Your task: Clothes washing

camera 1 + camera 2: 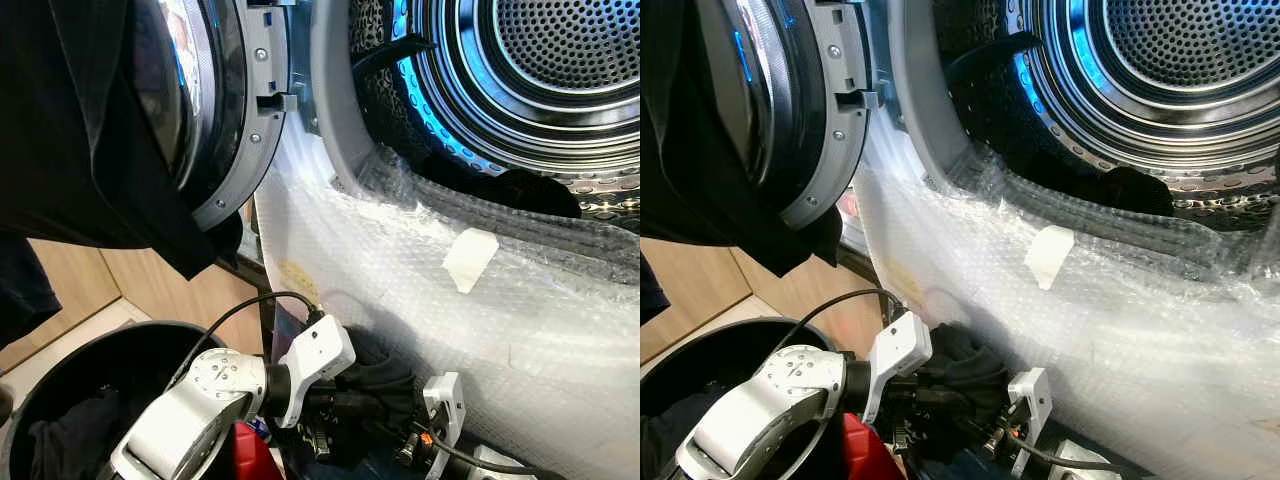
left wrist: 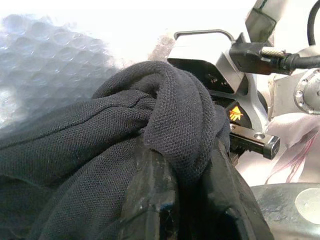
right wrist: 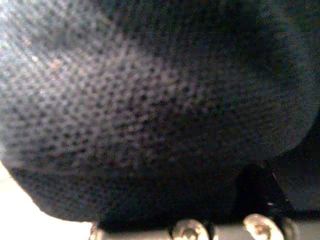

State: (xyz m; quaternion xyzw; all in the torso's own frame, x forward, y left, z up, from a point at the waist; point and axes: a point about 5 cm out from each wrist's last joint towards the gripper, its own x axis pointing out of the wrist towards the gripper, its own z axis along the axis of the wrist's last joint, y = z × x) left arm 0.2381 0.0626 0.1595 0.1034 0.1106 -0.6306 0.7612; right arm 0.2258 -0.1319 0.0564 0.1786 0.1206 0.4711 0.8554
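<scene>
A dark knit garment (image 1: 378, 372) hangs bunched low in front of the washer, between my two grippers. My left gripper (image 2: 190, 200) is shut on it, with the cloth folded over its black fingers (image 2: 150, 205). My right gripper (image 1: 418, 438) is just to the right, pressed up against the same garment (image 3: 150, 100). The washer's drum (image 1: 560, 60) stands open above, and another dark cloth (image 1: 530, 190) lies at its lower lip. The door (image 1: 235, 120) is swung out to the left.
Bubble wrap (image 1: 480, 330) with a white tape patch (image 1: 470, 260) covers the washer's front. A black garment (image 1: 90, 150) drapes over the door. A round black basket (image 1: 60, 370) with dark clothes sits at lower left, a red object (image 1: 250, 450) beside it.
</scene>
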